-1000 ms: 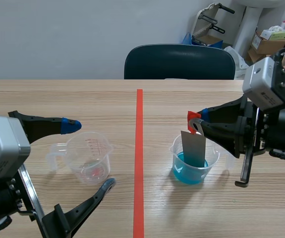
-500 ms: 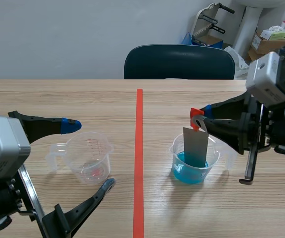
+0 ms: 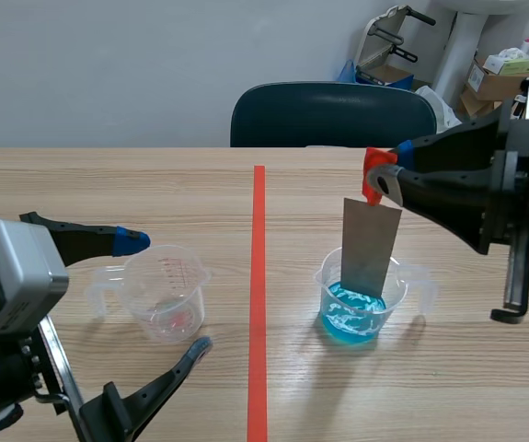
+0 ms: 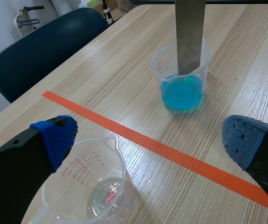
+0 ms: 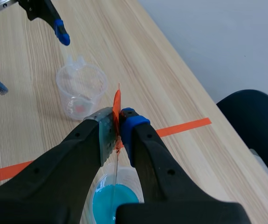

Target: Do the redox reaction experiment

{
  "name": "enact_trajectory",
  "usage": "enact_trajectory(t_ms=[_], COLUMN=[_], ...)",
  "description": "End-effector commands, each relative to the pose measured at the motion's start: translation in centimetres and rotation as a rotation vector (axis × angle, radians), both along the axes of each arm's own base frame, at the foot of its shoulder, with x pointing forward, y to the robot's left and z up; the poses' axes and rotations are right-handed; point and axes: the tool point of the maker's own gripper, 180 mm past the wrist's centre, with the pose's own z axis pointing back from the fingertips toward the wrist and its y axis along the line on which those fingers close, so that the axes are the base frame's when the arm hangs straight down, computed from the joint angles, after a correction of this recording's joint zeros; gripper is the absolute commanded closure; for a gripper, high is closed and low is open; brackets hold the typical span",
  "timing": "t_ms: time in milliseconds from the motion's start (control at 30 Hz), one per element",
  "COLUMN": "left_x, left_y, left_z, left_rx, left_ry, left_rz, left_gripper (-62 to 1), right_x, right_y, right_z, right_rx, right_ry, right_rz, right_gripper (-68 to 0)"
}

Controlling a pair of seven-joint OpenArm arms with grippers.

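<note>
A wooden table (image 3: 108, 184) is showing two clear plastic cups, one on each side of a red tape line (image 3: 258, 276).

The right gripper (image 3: 381, 180) is hanging above the right cup (image 3: 396, 291), which is holding blue liquid (image 3: 354, 313). Its fingers are pinching the orange-red tab (image 3: 371, 175) at the top of a grey metal strip (image 3: 370, 249). The strip is hanging upright with its lower end inside the cup, at or just in the liquid; which of the two is not clear. The liquid surface is looking rippled.

The left gripper (image 4: 147, 142) is sitting low with its fingers spread wide, one on each side of the empty cup (image 4: 85, 186), touching nothing.

Risks from here: the grip is only on a small tab, so the strip could swing or slip out and splash. If the strip is carried sideways while low, its edge could catch the rim and tip the light cup. A wet strip could also drip blue liquid on the table.
</note>
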Motion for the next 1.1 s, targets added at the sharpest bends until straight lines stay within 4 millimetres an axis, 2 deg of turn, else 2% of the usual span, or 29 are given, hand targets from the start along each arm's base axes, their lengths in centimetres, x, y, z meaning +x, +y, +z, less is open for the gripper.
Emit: enact_trajectory(t_ms=[0, 300, 767, 867, 1067], left_x=[0.2, 0.3, 0.3, 0.3, 0.3], left_y=[-0.3, -0.3, -0.3, -0.3, -0.3], left_z=[1.1, 1.1, 1.1, 1.1, 1.1], left_rx=[-0.030, -0.031, -0.031, -0.031, -0.031], left_ry=[-0.027, -0.028, -0.028, -0.028, -0.028], left_rz=[0.001, 0.001, 0.001, 0.001, 0.001], left_gripper=[-62.3, -62.3, -62.3, -62.3, -62.3], right_x=[0.0, -0.2, -1.0, -1.2, -1.1], right_y=[0.0, 0.4, 1.2, 1.3, 1.3], right_z=[1.5, 4.6, 8.3, 8.8, 8.6], right_rx=[0.016, 0.033, 0.060, 0.069, 0.059], right_ry=[-0.030, -0.049, -0.081, -0.081, -0.062], right_rz=[0.010, 0.005, 0.013, 0.015, 0.010], right_gripper=[-0.8, -0.8, -0.8, -0.8, -0.8])
